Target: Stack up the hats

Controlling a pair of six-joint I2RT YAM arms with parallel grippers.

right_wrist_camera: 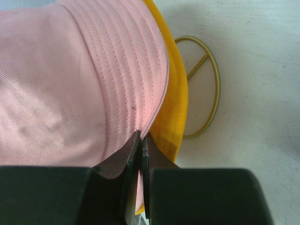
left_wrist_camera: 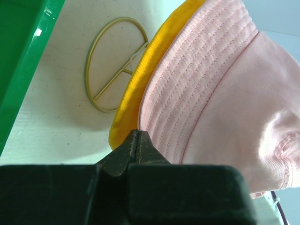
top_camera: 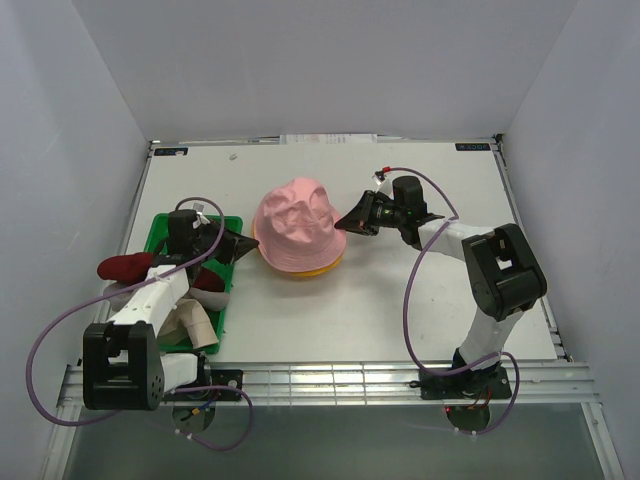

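Observation:
A pale pink hat [top_camera: 296, 225] sits over a yellow-orange hat [top_camera: 305, 268] in the middle of the table, only the yellow brim showing. My left gripper [top_camera: 248, 244] is shut at the left edge of the pink brim [left_wrist_camera: 197, 89], its tips [left_wrist_camera: 137, 133] pinching where pink meets the yellow-orange hat [left_wrist_camera: 129, 103]. On the right, my right gripper [top_camera: 346, 224] is shut on the pink brim [right_wrist_camera: 126, 79], with pink cloth between its fingers [right_wrist_camera: 140, 138]. A dark red hat [top_camera: 125, 267] and a beige hat [top_camera: 192, 322] lie in the tray.
The green tray [top_camera: 152, 232] stands at the left under my left arm, and its wall [left_wrist_camera: 23, 61] shows in the left wrist view. A gold wire frame [left_wrist_camera: 115, 65] lies on the table under the stacked hats, also seen from the right wrist [right_wrist_camera: 213, 93].

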